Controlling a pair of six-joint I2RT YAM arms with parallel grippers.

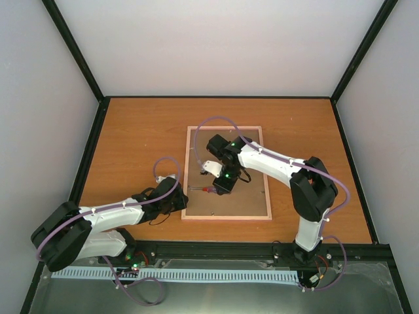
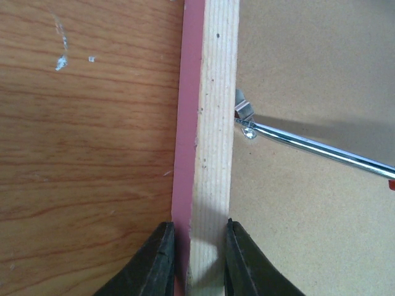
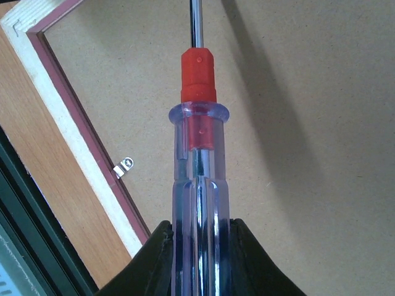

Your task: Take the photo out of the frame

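on the wooden table (image 1: 137,131), lying back side up, about midway between the left and right edges and closer to the near edge than to the far one: the frame (image 1: 226,216). showing only brown hardboard, a pale wood rim and a thin pink border outside the wood. cannot see the photo in any view.

starting from the left: reaching in low from the near left corner of the table, the left gripper (image 1: 178,203), at the frame's left side, close to its near left corner. clenched on the rim there, with one finger (image 2: 157,265) against the pink outer face and the other against the inner face of the pale wood, both touching it in the left wrist view. a little further along the same rim, a small metal clip (image 2: 244,110), sitting at the inner edge of the wood and lying over the hardboard. touching this clip, the tip of a screwdriver (image 2: 308,147), with a shiny shaft leading away to the right over the hardboard.

further right: over the left half of the hardboard, the right gripper (image 1: 222,183), bent down from the arm based at the right part of the near edge. grasping the screwdriver by the clear plastic handle with a red collar, fingers tight on both sides of it in the right wrist view. pointed toward the frame's left rim, held low over the hardboard, with a dark shadow beside the shaft. also in the right wrist view, a second clip (image 3: 124,166) on the frame's near rim, well apart from the tool.
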